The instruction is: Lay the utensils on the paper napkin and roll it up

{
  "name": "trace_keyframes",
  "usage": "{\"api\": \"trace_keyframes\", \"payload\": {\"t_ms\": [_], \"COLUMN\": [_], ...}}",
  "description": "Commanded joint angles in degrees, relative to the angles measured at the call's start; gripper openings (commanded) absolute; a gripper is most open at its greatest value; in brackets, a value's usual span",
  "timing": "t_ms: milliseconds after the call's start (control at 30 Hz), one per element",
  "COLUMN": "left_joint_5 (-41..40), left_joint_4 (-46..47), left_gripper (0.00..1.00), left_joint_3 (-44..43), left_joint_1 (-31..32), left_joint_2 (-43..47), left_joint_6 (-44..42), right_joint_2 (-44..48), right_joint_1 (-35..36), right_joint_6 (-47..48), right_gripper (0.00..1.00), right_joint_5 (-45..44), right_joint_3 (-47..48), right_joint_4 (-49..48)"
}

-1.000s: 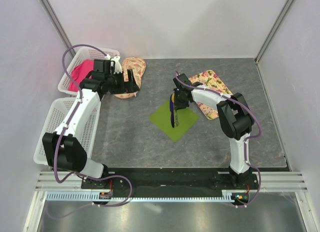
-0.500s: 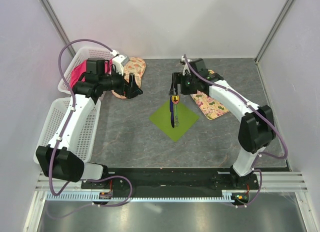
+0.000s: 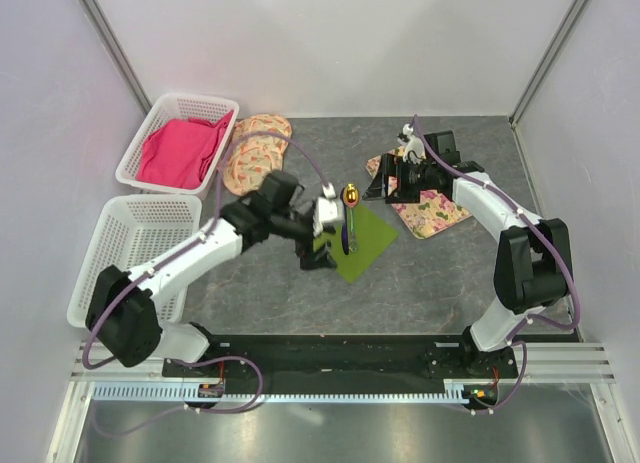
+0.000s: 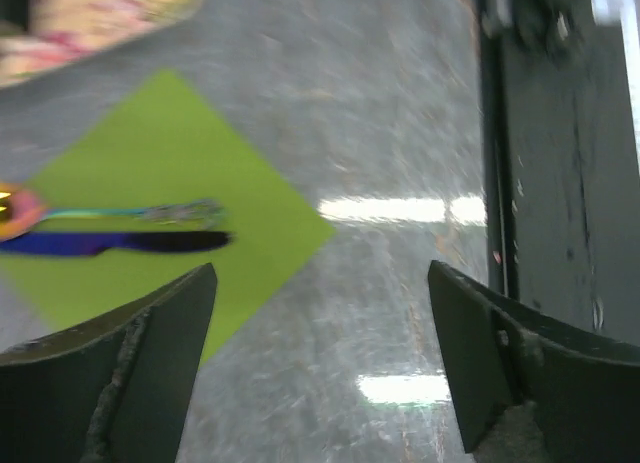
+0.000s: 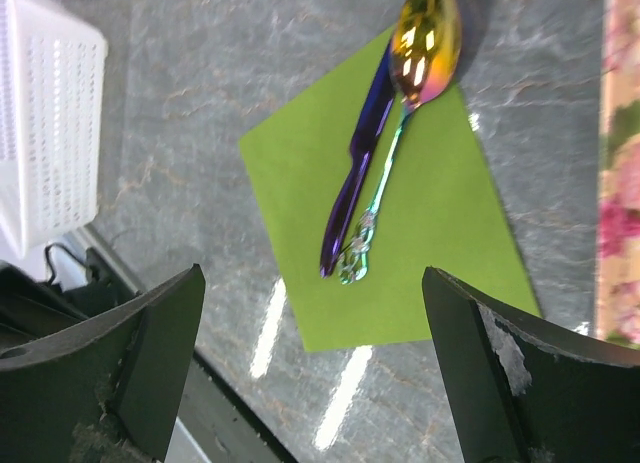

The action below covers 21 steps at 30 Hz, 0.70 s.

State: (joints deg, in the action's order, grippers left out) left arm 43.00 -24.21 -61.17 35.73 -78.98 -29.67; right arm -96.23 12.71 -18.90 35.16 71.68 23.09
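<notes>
Between the right fingers (image 5: 120,373): paper napkin (image 5: 440,233), thin paper, matt, smooth. Knife (image 5: 358,161) dark blue, glossy, probably coated metal. Spoon bowl (image 5: 424,43) mirror-bright gold, iridescent sheen. Desk (image 5: 200,103) grey marbled, smooth, reflective. Fingers dark matt plastic, edges scuffed pale. Outside the fingers: basket (image 5: 40,123), white perforated plastic.

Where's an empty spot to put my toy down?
Bare table lies between the green napkin and the black base plate, and at the back between the left floral mats and the right floral mat. The middle is crowded: utensils on the napkin, left jaws by its corner.
</notes>
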Motion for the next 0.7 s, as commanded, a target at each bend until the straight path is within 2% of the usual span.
{"api": "trace_keyframes", "payload": {"t_ms": [0,33,233,333,667], "left_joint_5": [-5.12,-6.08,-8.37,-9.52,-11.98], "left_joint_4": [8.47,9.34,15.33,17.52,21.57], "left_gripper": [0.84,0.74,0.4,0.35,0.37], "left_joint_3": [5.87,6.58,9.05,10.19,10.54], "left_joint_1": [6.89,7.86,12.79,13.32,13.93], "left_joint_2": [0.68,-1.16,-7.32,-10.05,-17.52], "left_joint_6": [-16.01,-16.64,-18.67,-20.16,-22.71], "right_joint_2": [2.97,2.8,1.13,0.51,-0.19], "right_joint_1": [-0.32,-0.75,-1.37,-1.55,-1.72], "right_joint_6": [0.17,0.17,-0.35,-0.7,-1.58], "right_gripper": [0.98,0.98,0.98,0.98,0.98], "right_joint_5": [5.01,5.27,6.24,6.42,6.24], "right_joint_3": [-1.45,-1.8,-1.9,-1.89,-2.16], "right_joint_4": [-2.88,-2.96,-3.4,-3.58,-4.55]}}
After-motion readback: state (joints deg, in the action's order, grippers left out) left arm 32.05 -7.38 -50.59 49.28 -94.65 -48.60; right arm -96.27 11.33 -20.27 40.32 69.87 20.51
